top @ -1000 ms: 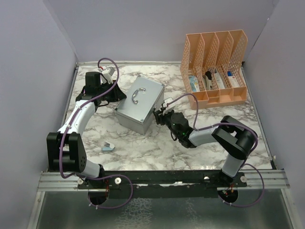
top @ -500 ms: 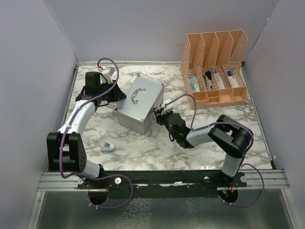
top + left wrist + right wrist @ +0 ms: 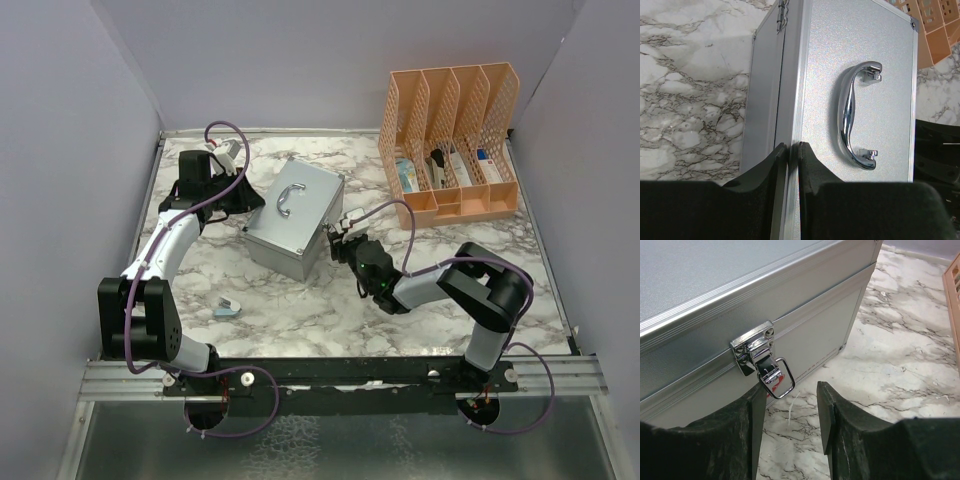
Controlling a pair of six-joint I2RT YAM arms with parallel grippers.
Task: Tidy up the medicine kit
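Looking at the medicine kit [image 3: 295, 218] first: it's sitting flat on the marble table [image 3: 330, 310], turned at a slant, lid down. The curved chrome handle [image 3: 847, 122] lies flat on top of the lid.

On the kit's front wall, the latch [image 3: 760, 360] has its wire loop hanging down. I honestly can't tell from here if it's hooked or not.

The left gripper [image 3: 793, 147] is at the kit's back edge, the side with the hinge [image 3: 781, 15]. It's clenched: both dark pads [image 3: 810, 165] are pinched right onto the thin metal rail along the lid's rear edge, with just the rail between them.

The right gripper [image 3: 791, 387] is over at the kit's front wall, about halfway up it and pointing at the latch. Its jaws are spread, not holding anything. One finger [image 3: 752, 415] sits just beside and under the latch loop, the other is off to the side of it over bare marble.

Further out from the kit: an orange mesh file organizer [image 3: 450, 140] stands well off to the kit's right, against the back wall, with some small packs in its slots. A small teal and white item [image 3: 227, 309] lies on the table on the near-left side of the kit, well apart from it. It's too small to make out.
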